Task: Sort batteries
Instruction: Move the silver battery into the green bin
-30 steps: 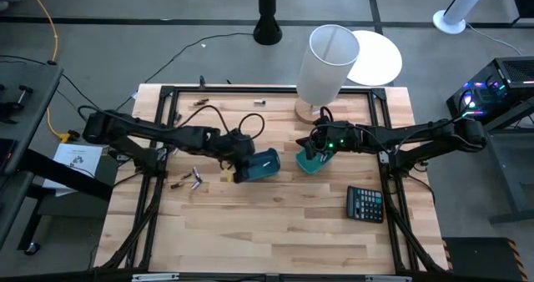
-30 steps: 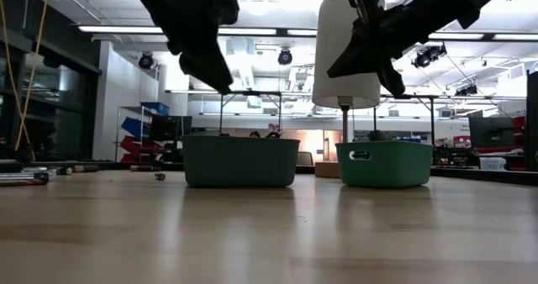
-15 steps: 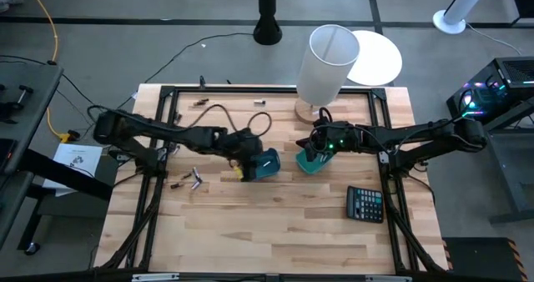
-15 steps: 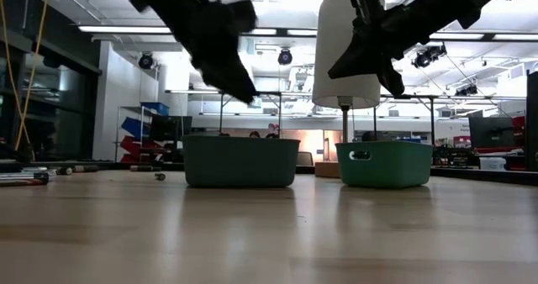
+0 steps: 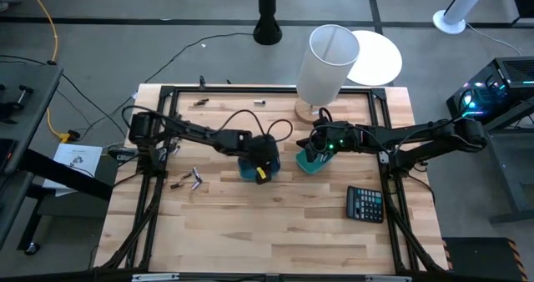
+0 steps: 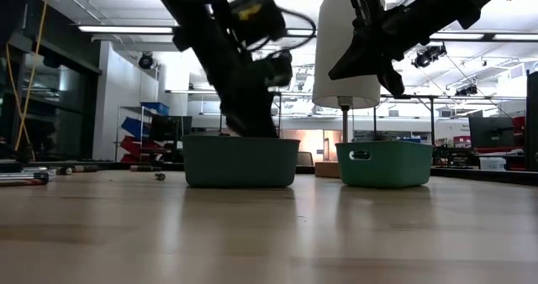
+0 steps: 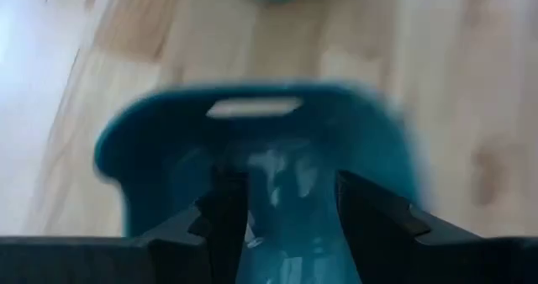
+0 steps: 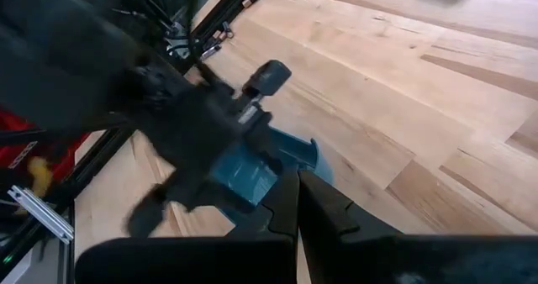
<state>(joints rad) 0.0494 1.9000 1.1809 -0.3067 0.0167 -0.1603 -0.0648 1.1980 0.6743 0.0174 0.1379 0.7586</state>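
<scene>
Hovering my left gripper in the left teal bin, jaws apart and empty. My right gripper sits above the right bin, jaws together. Loose batteries lie at nine o'clock on the worktop.

Wooden table: two teal bins mid-table, calculator near right, batteries scattered left, lamp far.

Left hand blurred; bin contents unreadable
</scene>
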